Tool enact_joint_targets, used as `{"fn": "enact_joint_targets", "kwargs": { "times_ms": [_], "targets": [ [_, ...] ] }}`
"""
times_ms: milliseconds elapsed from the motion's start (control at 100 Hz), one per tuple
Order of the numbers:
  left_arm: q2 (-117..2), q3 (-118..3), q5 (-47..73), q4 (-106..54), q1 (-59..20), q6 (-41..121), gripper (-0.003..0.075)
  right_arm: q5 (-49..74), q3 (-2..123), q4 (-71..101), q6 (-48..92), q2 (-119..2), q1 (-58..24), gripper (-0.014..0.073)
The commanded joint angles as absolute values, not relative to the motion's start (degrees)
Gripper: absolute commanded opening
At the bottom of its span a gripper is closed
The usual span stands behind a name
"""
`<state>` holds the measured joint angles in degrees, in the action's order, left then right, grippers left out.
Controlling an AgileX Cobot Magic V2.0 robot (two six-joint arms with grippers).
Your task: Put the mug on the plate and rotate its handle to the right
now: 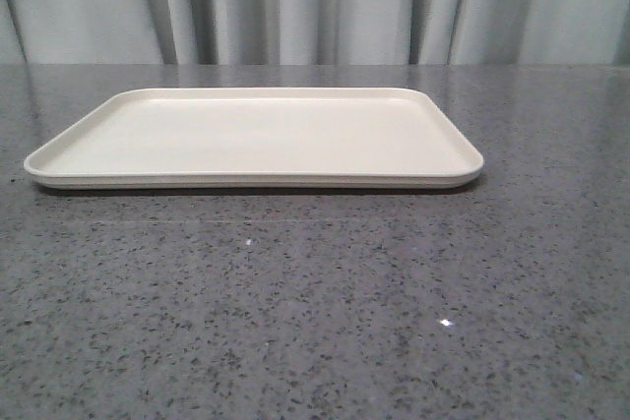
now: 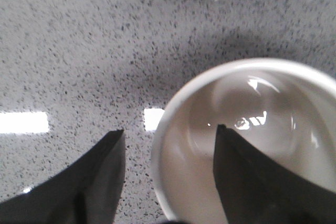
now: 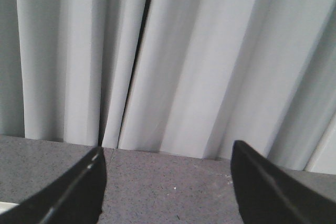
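The left gripper's (image 2: 165, 145) two black fingers (image 2: 100, 182) straddle the wall of the mug (image 2: 252, 145): one finger sits outside the rim over the speckled counter, the other reaches down inside the white bowl of the cup. Whether they are actually pinching the wall I cannot tell, since the rim between them looks to have room on the outer side. Only the wrist camera catches the mug, and it looks straight down into its glossy, empty inside; the handle and the printed face are out of sight. The mug stands on the grey speckled table (image 2: 79, 51), not on the plate.

The plate (image 1: 59, 159) lies flat on the table (image 1: 315, 322) in the middle of the front view, cream-white, wide, with a low rim and nothing on it. Neither arm shows in that view.

The right gripper's (image 3: 168, 182) dark fingers (image 3: 79, 192) are spread wide with nothing between them, pointing across the tabletop toward the pale pleated curtain (image 3: 173, 61) that hangs behind the table.
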<state>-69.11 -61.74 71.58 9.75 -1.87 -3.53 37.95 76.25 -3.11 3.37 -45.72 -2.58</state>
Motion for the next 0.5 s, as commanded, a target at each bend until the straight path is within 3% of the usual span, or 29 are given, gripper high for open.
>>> {"fn": "enact_joint_targets", "kwargs": {
  "times_ms": [0,260,490],
  "targets": [
    [-68.20,-62.30,71.00,9.88,-1.71,-3.33,0.0376,33.59,77.90,-3.76,3.77,-45.95,-2.26,0.0509],
    [-68.20,-62.30,70.20,9.86,-1.71,-3.30,0.0326,33.73,77.90,-3.81,3.77,-45.95,-2.26,0.0509],
    [-68.20,-62.30,68.62,10.03,-1.71,-3.20,0.0129,33.84,77.90,-3.81,3.77,-45.95,-2.26,0.0509]
  ]
}}
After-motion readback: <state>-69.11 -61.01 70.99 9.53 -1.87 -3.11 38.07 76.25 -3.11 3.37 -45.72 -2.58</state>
